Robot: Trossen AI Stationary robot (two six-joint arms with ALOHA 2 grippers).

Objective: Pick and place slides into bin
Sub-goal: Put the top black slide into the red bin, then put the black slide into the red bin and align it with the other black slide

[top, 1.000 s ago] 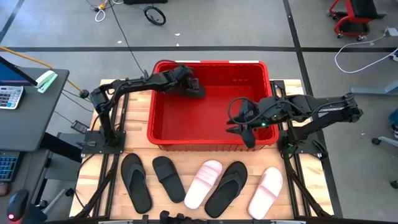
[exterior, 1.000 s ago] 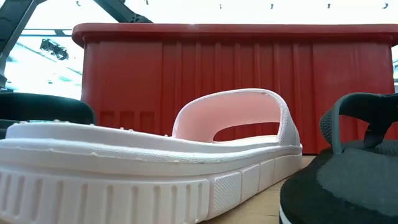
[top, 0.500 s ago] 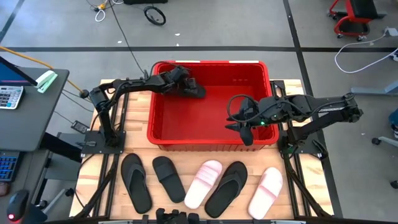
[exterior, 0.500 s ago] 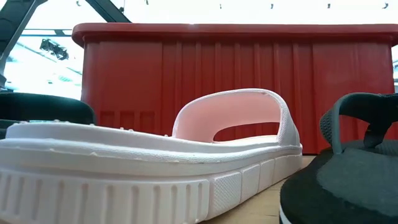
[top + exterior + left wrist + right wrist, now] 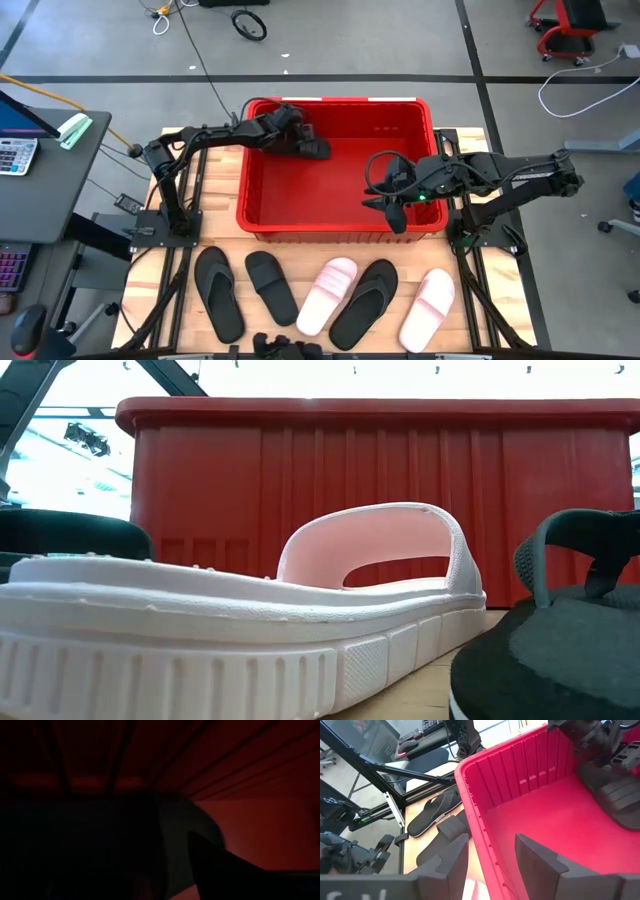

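The red bin (image 5: 262, 205) stands mid-table. My left gripper (image 5: 298, 135) reaches into its far left part and is shut on a black wide-strap slide (image 5: 316, 148), which also shows in the right wrist view (image 5: 617, 795). My right gripper (image 5: 394, 218) hangs open and empty just inside the bin's near wall (image 5: 470, 805), right of centre. Five slides lie flat on their soles in a row on the table in front of the bin: a black flip-flop (image 5: 218, 292), a black slide (image 5: 270, 286), a pink slide (image 5: 328, 295), a black flip-flop (image 5: 364, 302) and a pink slide (image 5: 428, 310). My left gripper holds the black slide by its end toward the bin's left wall (image 5: 594, 764), coming from the table's left and slanting down. The slide slopes down from the fingers toward the bin floor, ribbed face up. The gripper's body hides the exact contact, and I cannot tell whether the low end touches the floor.
The bin's tall walls and rolled rim (image 5: 380, 408) stand between the row of slides and its red floor (image 5: 330, 190). In the low view the pink slide (image 5: 250, 620) and a flip-flop (image 5: 560, 650) lie close in front. A desk with a calculator (image 5: 15, 155) stands left of the table.
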